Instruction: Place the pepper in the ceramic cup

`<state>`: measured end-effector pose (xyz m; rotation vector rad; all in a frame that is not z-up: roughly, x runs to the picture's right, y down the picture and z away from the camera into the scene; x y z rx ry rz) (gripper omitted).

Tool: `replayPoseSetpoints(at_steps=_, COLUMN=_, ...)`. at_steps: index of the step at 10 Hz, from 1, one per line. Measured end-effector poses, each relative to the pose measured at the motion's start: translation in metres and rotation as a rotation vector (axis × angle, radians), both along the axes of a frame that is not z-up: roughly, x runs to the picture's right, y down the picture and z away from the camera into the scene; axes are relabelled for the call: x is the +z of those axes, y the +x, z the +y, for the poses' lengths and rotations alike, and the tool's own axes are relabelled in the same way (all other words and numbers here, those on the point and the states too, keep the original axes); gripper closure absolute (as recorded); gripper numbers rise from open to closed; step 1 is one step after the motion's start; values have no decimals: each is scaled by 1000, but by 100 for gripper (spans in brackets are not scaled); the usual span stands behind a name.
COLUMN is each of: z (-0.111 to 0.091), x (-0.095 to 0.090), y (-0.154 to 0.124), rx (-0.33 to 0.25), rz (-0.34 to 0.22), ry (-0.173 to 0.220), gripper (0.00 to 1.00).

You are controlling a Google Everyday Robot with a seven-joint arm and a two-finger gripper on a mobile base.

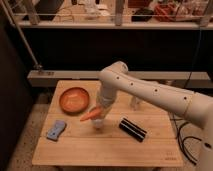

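Above the ceramic cup (99,124), the gripper (103,110) is opening to let go of the pepper (89,116)

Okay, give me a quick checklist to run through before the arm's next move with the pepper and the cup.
1. Pepper at the claw: ok. The pepper sticks out to the left from under the claw.
2. Claw's hold on the pepper: cannot tell.
3. Cup in position: ok. The ceramic cup stands on the table right below the claw.
4. Pepper inside the cup: not ok. Most of it shows outside, with the tip pointing left.
5. Neighbours clear of the cup: ok. The orange bowl and the black bar sit apart from it.
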<state>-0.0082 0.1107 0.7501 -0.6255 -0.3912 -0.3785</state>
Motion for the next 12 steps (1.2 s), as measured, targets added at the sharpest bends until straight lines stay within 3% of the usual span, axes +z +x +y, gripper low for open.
replayPoseSetpoints(at_steps=2, z=-1, x=1, y=1, rx=4, rz=1, ry=0, gripper=50)
replayPoseSetpoints(at_steps=11, z=-4, x=3, y=1, rx=7, rz=11, ry=-10, gripper=50)
replayPoseSetpoints(at_steps=12, z=-5, x=3, y=2, rx=8, rz=13, ry=-11, gripper=45)
